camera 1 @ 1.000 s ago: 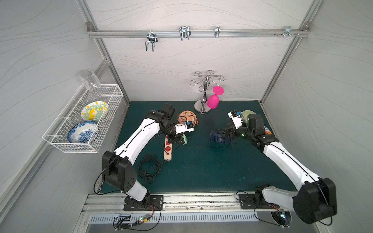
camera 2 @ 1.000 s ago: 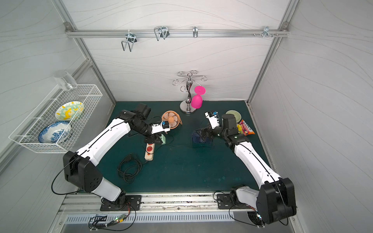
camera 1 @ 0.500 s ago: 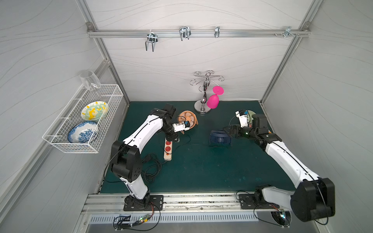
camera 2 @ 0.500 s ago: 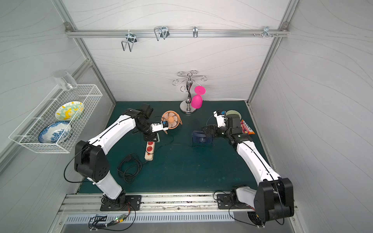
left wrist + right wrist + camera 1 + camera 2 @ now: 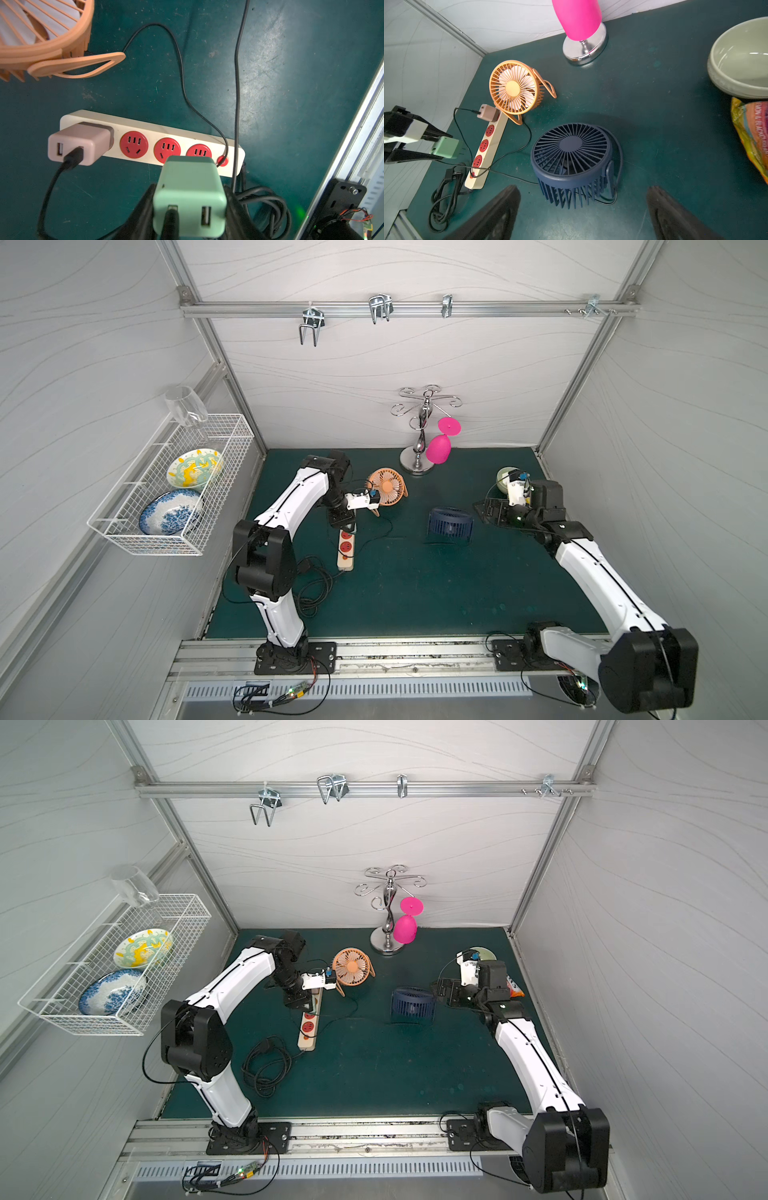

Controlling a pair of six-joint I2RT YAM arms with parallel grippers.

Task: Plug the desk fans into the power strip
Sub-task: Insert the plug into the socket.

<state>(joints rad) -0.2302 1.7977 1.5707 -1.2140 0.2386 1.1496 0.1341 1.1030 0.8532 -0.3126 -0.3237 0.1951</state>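
Plug adapter [image 5: 188,195], mint green, is being pinched between the closed-down fingers of the left gripper [image 5: 443,147], with a black lead plugged into its back face. Power strip [image 5: 151,143] is lying flat on the green mat [image 5: 415,593], left of centre, its long axis running near to far. Its red switch and coiled black cord [image 5: 450,174] are at the near end. A pink adapter [image 5: 80,144] is already seated in the far socket, beside the orange fan [image 5: 386,487]. Three red sockets are being left free.

The plug adapter is being held above the strip and apart from it, prongs seemingly facing the row. Which free socket is directly beneath cannot be told. The left arm is being judged much the nearer. The right gripper [image 5: 444,990] is being held wide open and empty, just right of the blue fan [image 5: 450,524], whose thin lead is trailing left toward the strip.

The next move is being judged a short drop, prongs squared to a socket. The mat is scuffed but flat. White panels are closing the cell on three sides, with a chrome rack [image 5: 411,464] by the far wall.
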